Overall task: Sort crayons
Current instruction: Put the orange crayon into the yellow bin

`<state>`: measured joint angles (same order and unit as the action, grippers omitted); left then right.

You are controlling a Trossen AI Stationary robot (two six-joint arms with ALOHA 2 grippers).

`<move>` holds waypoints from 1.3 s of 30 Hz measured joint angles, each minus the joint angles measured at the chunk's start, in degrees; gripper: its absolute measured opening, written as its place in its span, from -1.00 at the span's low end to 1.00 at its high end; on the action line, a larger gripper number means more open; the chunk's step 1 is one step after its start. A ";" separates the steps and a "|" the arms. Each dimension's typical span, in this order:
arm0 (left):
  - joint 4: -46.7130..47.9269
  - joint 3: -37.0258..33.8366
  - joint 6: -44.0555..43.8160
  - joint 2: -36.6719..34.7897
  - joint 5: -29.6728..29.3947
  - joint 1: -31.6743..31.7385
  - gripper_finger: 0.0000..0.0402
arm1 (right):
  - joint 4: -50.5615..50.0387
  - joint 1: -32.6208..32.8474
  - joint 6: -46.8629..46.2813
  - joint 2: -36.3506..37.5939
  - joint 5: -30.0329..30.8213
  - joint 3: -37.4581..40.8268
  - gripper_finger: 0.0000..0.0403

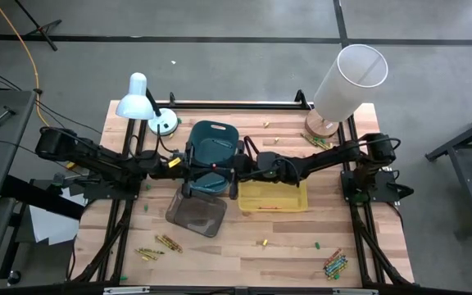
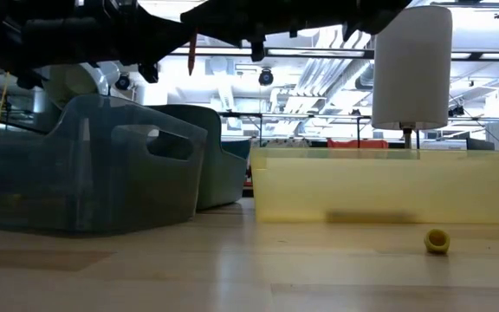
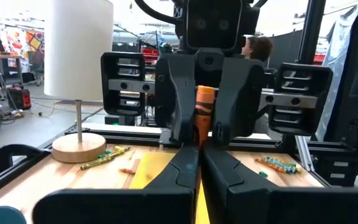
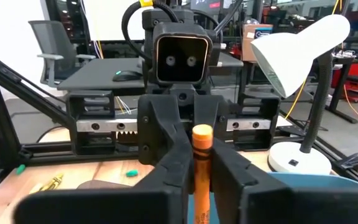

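An orange crayon [image 4: 202,168] stands upright between my two grippers, which meet tip to tip above the bins at the table's middle. My right gripper [image 1: 238,172] is shut on the crayon, which also shows in the left wrist view [image 3: 204,115]. In the low view the crayon's lower end [image 2: 193,54] hangs below the arms. My left gripper [image 1: 220,170] faces it with its fingers together [image 3: 197,163], right in front of the crayon. Loose crayons lie in piles at the near left [image 1: 159,245], near right [image 1: 334,264] and far right [image 1: 318,141]. My right gripper pinches the orange crayon's shaft [image 4: 202,186] between its two fingers, coming level from the table's right. The fingers lie across the crayon. It stands upright, its top [image 4: 202,132] above the fingers, lifted clear over the bins. My left gripper's shut tips stand at the crayon's lower part; I cannot tell whether they touch it.
Under the arms stand a clear grey bin [image 1: 195,215], a teal bin [image 1: 212,143] and a yellow bin [image 1: 274,197]. A white desk lamp [image 1: 142,102] is at the far left, a lamp with a white cylinder shade [image 1: 348,80] at the far right. A yellow bit [image 2: 437,241] lies near.
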<state>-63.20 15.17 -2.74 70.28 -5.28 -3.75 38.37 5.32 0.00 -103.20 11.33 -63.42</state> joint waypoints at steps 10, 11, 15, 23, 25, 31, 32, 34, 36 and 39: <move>1.01 -0.03 -0.02 -0.07 0.08 0.00 -0.85 | -0.29 0.01 0.43 0.03 -0.03 0.07 -0.97; 1.30 -0.03 -0.02 -0.07 -0.09 0.00 -0.80 | -0.72 0.01 0.51 0.14 -0.04 0.07 -0.98; 2.71 -0.28 -0.02 -1.22 -0.28 0.00 -0.57 | -4.64 0.00 1.37 1.86 -0.57 0.07 -0.98; 15.96 -0.53 0.96 -11.60 -1.49 0.04 -0.24 | -6.61 0.07 1.85 7.10 3.57 5.07 -0.98; 20.14 -0.45 1.07 -15.57 -2.35 0.04 -0.21 | -6.53 0.07 1.96 9.11 5.22 7.17 -0.98; 33.39 -0.47 1.42 -28.86 -4.42 0.02 -0.19 | -16.44 1.85 -2.11 17.57 13.90 12.46 -0.99; 35.25 -0.47 1.40 -30.76 -4.52 0.02 -0.19 | -19.27 2.53 -3.29 18.94 15.90 12.73 -0.99; 37.92 -0.47 1.46 -33.81 -4.52 0.02 -0.19 | -25.59 3.67 -6.49 21.16 18.53 12.78 -0.99; 39.80 -0.47 1.46 -35.81 -4.52 0.02 -0.20 | -31.80 4.26 -10.82 22.24 18.51 12.17 -0.99; 40.34 -0.47 1.46 -36.81 -4.55 0.02 -0.20 | -43.67 4.55 -19.00 21.86 14.89 9.77 -0.99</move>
<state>-22.86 14.70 -1.28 33.47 -9.82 -3.73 -5.30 9.88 -19.00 -81.34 26.22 -53.65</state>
